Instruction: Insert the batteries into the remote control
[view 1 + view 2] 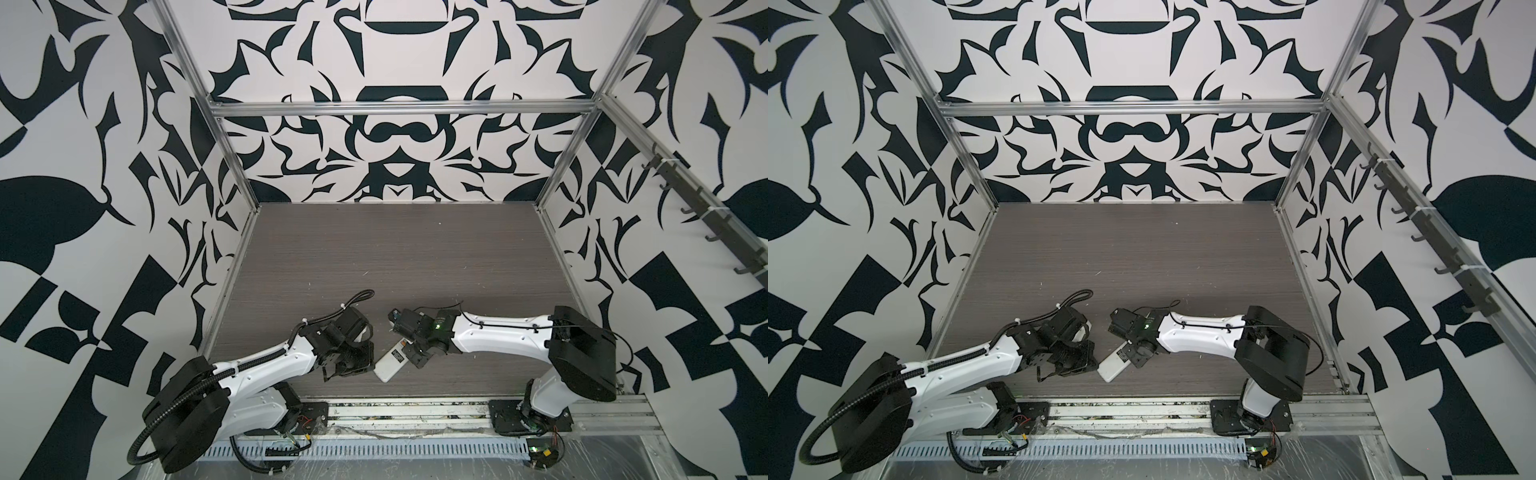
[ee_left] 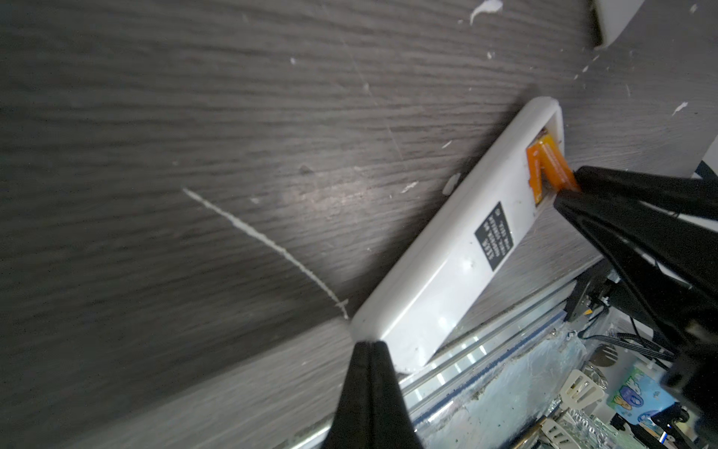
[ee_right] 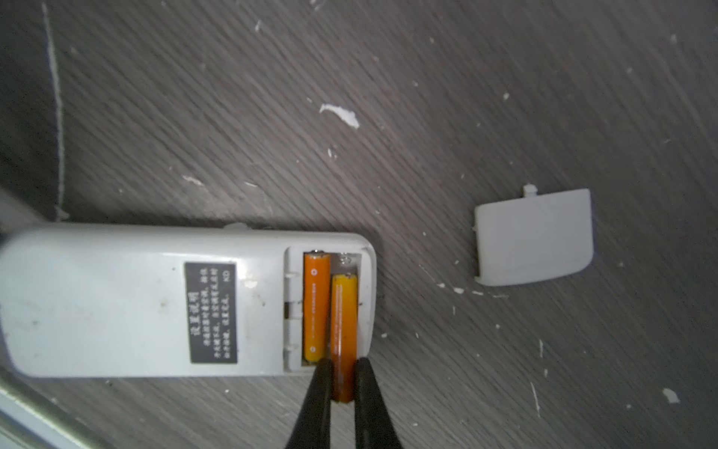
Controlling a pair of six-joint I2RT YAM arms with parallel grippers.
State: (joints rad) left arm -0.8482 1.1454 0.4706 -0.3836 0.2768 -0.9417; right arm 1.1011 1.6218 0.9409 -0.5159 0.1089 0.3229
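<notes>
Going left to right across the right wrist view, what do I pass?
Dark label on the remote control → seated battery → second battery, pinched in the right gripper with its near end sticking out of the bay → bare table → loose battery cover.

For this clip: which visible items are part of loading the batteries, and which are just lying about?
Part of the job:
- remote control, back up, bay open
- seated battery in the bay
- second battery, tilted, in the right gripper
- left gripper, shut at the remote's other end
- battery cover, off

Lying about:
- white paint flecks
</notes>
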